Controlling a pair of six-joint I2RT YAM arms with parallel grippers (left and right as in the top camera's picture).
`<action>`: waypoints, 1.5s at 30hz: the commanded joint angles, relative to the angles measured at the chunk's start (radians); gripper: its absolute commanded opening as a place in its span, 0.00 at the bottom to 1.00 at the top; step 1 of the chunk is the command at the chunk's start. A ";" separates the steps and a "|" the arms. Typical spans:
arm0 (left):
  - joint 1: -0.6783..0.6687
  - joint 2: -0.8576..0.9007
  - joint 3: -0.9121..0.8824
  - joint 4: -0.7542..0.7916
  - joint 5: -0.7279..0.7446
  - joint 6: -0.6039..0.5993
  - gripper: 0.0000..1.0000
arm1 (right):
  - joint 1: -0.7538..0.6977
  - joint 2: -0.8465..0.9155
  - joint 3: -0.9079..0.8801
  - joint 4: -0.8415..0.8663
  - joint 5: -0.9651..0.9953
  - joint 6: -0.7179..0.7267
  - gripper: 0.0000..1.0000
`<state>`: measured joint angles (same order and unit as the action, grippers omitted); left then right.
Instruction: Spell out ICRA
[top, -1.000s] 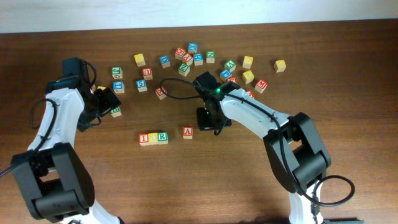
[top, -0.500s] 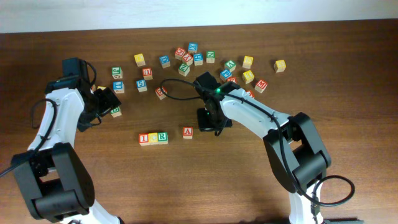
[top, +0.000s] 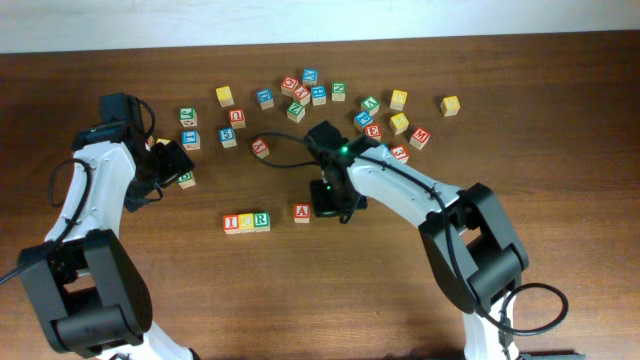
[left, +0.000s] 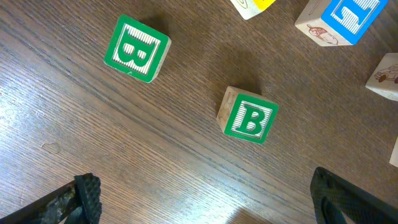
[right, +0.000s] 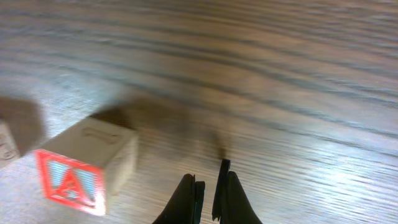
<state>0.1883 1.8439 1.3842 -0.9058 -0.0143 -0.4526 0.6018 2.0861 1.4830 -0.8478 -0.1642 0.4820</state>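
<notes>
Our right gripper, jaws pressed together and empty, sits just beside the red A cube. We think it means to push it against the nearby I-C-R row. Our left gripper stands spread wide.

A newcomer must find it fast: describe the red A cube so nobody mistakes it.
Nearer the robot than the scattered cubes, a row of three cubes lies on the wooden table. The red A cube sits alone right of that row, across a gap, beside the shut right claw.
</notes>
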 joint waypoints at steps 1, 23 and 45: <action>-0.002 0.003 0.009 -0.001 0.000 0.006 0.99 | 0.029 -0.002 -0.006 0.029 -0.005 -0.003 0.04; -0.002 0.003 0.009 -0.001 0.000 0.005 0.99 | 0.077 -0.002 -0.006 0.059 -0.035 -0.002 0.05; -0.002 0.003 0.009 -0.001 0.000 0.005 0.99 | 0.098 -0.002 -0.006 0.126 0.013 -0.003 0.08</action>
<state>0.1883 1.8439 1.3842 -0.9058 -0.0143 -0.4522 0.6910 2.0861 1.4826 -0.7246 -0.0734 0.4820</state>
